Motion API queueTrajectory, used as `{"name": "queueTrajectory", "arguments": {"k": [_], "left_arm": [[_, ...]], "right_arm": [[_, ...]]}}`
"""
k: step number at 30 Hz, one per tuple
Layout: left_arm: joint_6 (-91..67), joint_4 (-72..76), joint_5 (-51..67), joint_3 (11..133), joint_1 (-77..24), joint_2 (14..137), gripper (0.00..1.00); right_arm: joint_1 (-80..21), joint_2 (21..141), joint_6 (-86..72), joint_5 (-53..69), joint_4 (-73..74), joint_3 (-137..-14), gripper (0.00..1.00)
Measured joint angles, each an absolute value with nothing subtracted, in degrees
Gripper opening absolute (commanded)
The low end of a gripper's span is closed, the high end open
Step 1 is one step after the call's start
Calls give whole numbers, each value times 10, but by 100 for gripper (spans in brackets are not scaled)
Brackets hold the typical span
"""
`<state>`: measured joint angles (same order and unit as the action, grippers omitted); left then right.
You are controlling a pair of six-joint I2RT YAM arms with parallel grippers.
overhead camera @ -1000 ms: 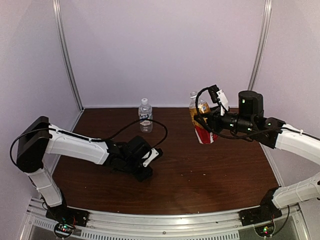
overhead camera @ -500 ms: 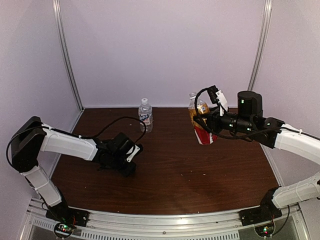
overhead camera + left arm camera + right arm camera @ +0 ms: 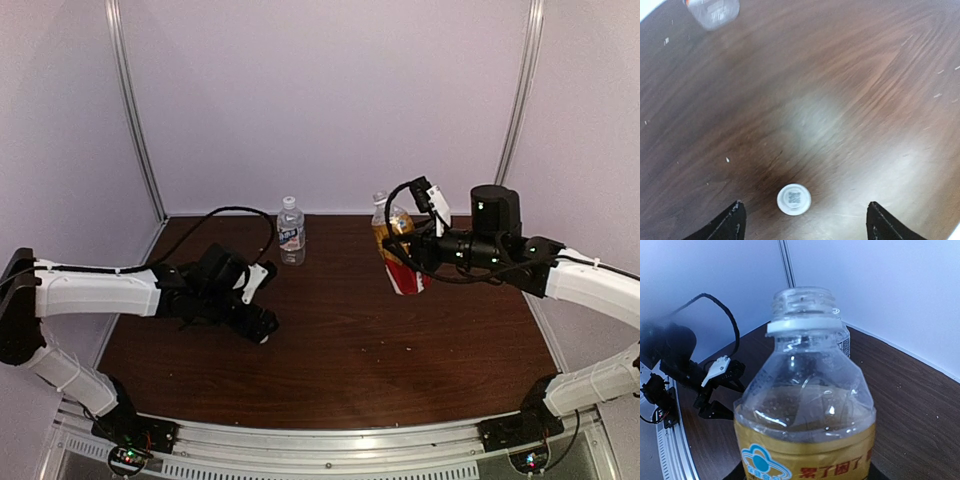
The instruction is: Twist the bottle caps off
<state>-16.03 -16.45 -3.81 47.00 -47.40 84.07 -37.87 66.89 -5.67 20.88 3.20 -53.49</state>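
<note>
Top external view: the left arm reaches low across the left side of the dark wooden table (image 3: 400,350), and its left gripper (image 3: 262,328) hangs just over a loose cap (image 3: 265,338), a small white disc lying flat on the wood. The left wrist view looks straight down on that loose cap (image 3: 794,199). It sits between the two black fingertips (image 3: 732,222), nearer the left one and touching neither. The jaws stand wide apart with nothing in them. At the back of the table, well beyond the left gripper, a clear bottle (image 3: 291,231) with a blue-white label stands upright, and a second cap (image 3: 290,201) sits on its neck. Over on the right side, the right gripper (image 3: 410,258) is closed around the body of an amber bottle (image 3: 396,240) with a red-white label. The bottle leans a little to the left, and from here I cannot tell whether its base rests on the wood. The right wrist view looks up the amber bottle (image 3: 805,405) from close by. Its threaded neck is bare and open with only the white collar ring below the threads, and the part above a yellow label is clear. The gripper's own fingers are hidden below the bottle in that view, and the left arm shows low in the background.
</note>
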Motion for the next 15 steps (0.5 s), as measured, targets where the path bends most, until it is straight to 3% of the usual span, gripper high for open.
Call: {"name": "queueTrajectory", "arguments": {"k": [8, 15], "left_arm": [[-160, -130, 94, 501, -474, 724, 94], [-180, -69, 223, 561, -474, 704, 95]], "right_arm": [[-381, 696, -39, 308, 26, -530, 49], [-418, 731, -18, 393, 21, -530, 50]]}}
